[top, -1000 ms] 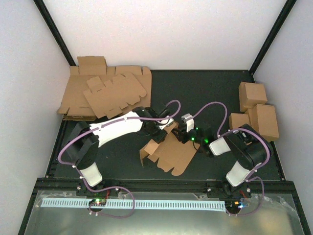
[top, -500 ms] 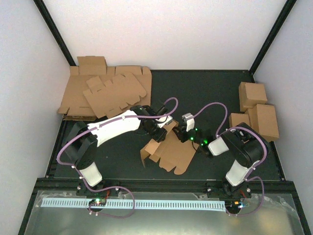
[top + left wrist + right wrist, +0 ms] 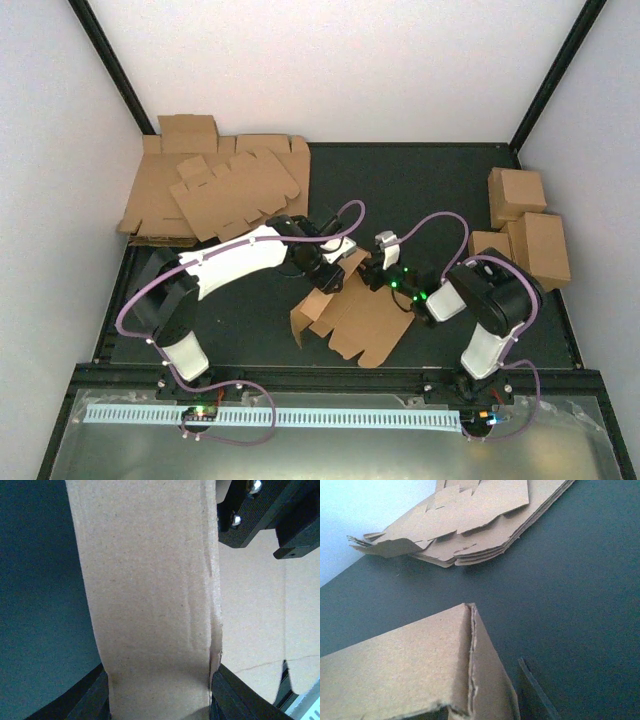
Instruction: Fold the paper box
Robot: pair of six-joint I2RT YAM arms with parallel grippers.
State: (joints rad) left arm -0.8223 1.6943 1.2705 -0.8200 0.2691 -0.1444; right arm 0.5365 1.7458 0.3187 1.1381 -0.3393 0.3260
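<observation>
The paper box (image 3: 358,318) is a brown die-cut piece lying partly folded mid-table, with a flap raised at its left end. My left gripper (image 3: 333,272) sits at its far edge. In the left wrist view a cardboard strip (image 3: 150,595) fills the gap between my fingers (image 3: 92,697), so the left gripper (image 3: 159,696) is shut on it. My right gripper (image 3: 374,272) is at the same far edge, just right of the left one. Its black body (image 3: 270,515) hovers over the panel. In the right wrist view a folded cardboard ridge (image 3: 470,655) lies close under the camera, and one dark finger shows just right of it.
A thick heap of flat brown blanks (image 3: 215,190) fills the far left corner and shows as a heap (image 3: 480,525) in the right wrist view. Three folded boxes (image 3: 525,225) stand at the right edge. Dark mat (image 3: 420,190) lies behind the arms.
The paper box has shifted a little toward the near edge and to the right, with both grippers following. The right arm's elbow has swung slightly left.
</observation>
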